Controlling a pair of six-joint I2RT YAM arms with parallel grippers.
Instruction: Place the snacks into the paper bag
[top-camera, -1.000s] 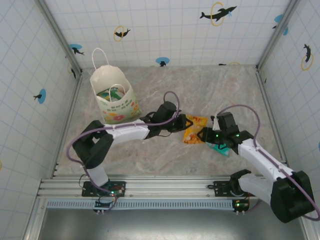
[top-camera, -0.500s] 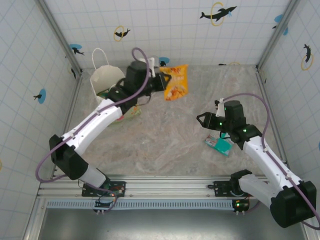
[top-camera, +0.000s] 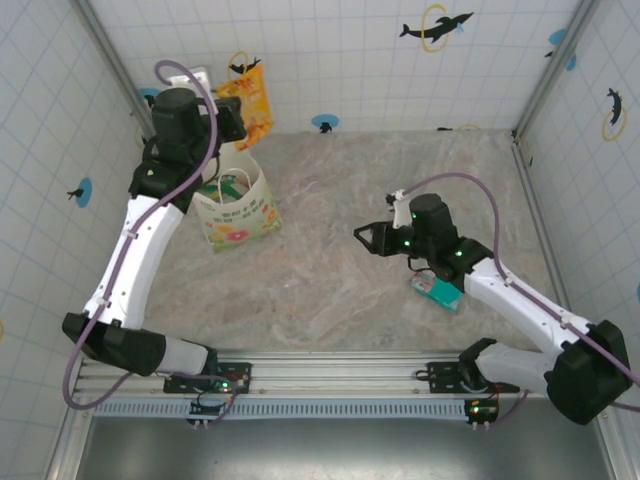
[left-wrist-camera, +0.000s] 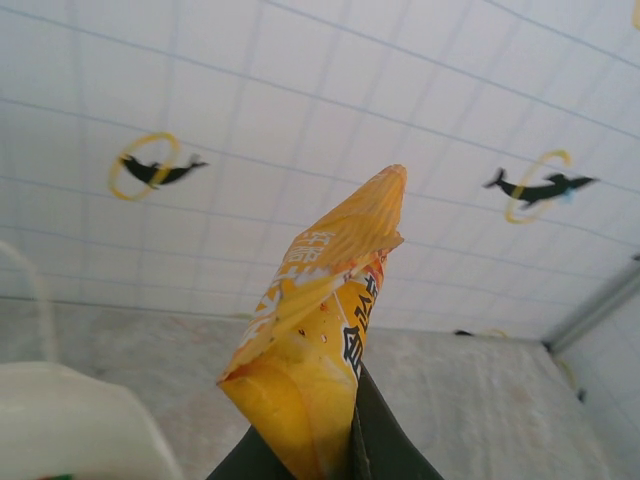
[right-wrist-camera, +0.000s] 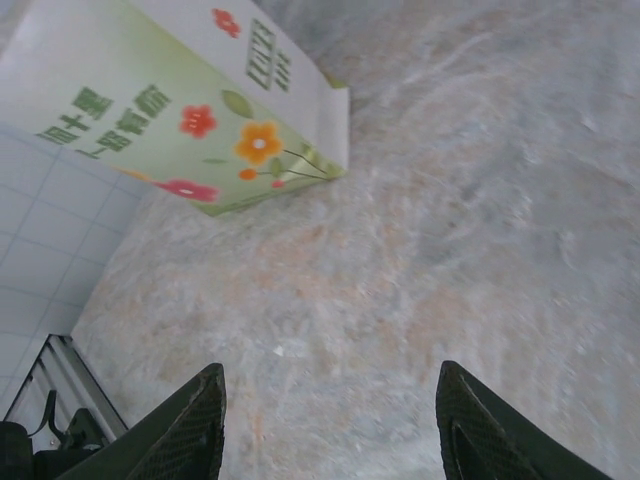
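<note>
Left gripper (top-camera: 228, 116) clamps a yellow-orange snack packet (top-camera: 247, 92) aloft near the paper bag (top-camera: 243, 212), whose mouth that arm partly hides. Right gripper (top-camera: 368, 237) is partly open, empty; a teal packet (top-camera: 437, 291) lies half hidden under its arm.

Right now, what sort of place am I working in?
Most likely a lab robot test cell, not a home: white grid-tiled walls with dolphin stickers box in a marble-patterned tabletop, with an aluminium mounting rail at its near edge.
</note>
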